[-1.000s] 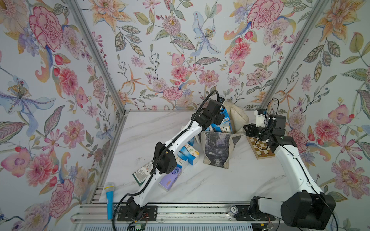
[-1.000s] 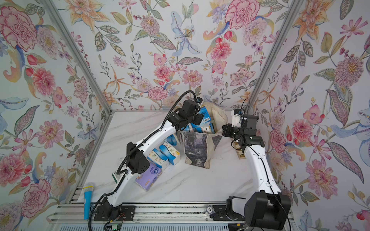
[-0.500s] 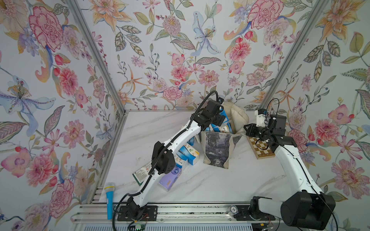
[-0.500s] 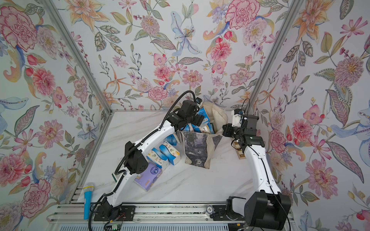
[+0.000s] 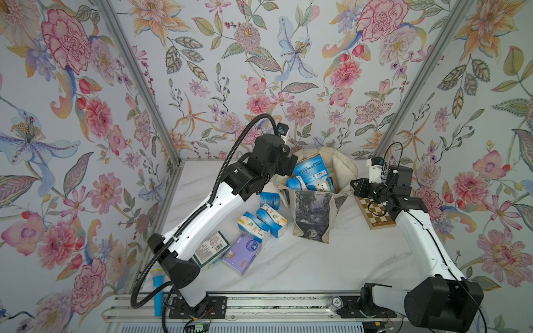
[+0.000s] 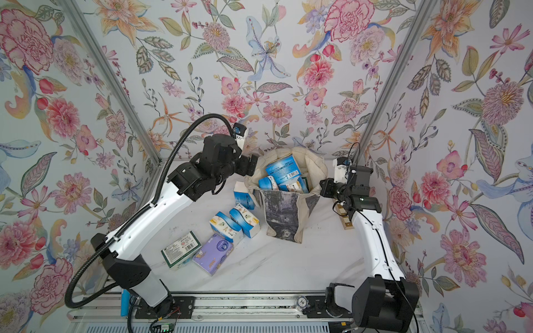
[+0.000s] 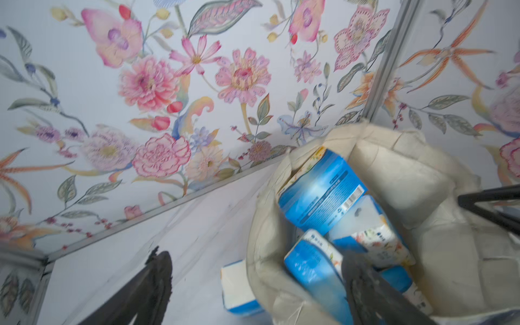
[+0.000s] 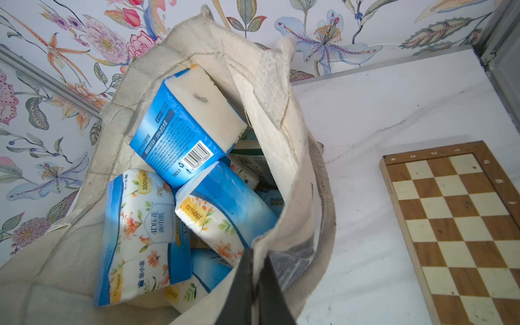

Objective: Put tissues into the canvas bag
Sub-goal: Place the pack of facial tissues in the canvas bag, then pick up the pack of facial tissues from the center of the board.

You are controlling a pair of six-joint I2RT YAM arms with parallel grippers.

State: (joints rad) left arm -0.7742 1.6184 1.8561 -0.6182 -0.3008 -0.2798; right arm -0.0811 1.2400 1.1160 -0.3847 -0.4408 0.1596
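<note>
Left tool wider, astride canvas bag rim

A wooden chessboard with brown and cream squares lies flat at the right of the frame in both top views, near the right wall. The right wrist view shows the chessboard close up, with little numbers along its edge. A blue toy microphone is at the lower left. The table is white with thin grey lines. A silver metal rail runs along the bottom, and a small round disc marked 10 sits on it. Walls with big pink, orange and blue flowers stand all around, joined by grey metal posts.
</note>
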